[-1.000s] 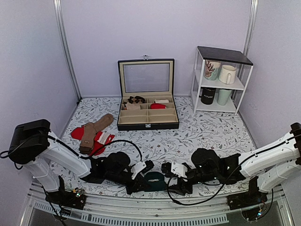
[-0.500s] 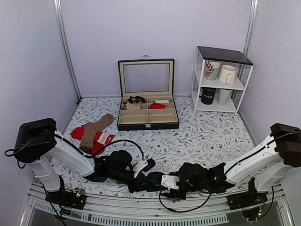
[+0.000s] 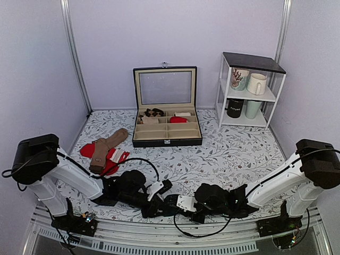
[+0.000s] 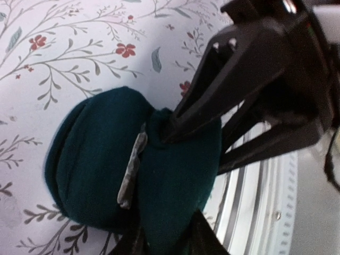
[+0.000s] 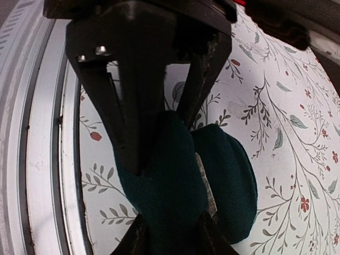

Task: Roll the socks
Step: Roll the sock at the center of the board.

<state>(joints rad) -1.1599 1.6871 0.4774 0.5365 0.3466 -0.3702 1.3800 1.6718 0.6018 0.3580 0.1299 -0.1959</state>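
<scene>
Left tool (image 4: pixel 166 240), right tool (image 5: pixel 169 234) around socks (image 4: pixel 90 154)

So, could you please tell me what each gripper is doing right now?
Left gripper: closed on the socks.
Right gripper: closed on the socks too.

lilac walls (image 3: pixel 106 48), floral table (image 3: pixel 234 151), small shelf (image 3: pixel 254 62)

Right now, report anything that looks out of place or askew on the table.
The teal socks sit bunched at the very near edge of the table, pinched by both the left gripper and the right gripper. Loose tan socks and red socks lie heaped left of the box.
</scene>
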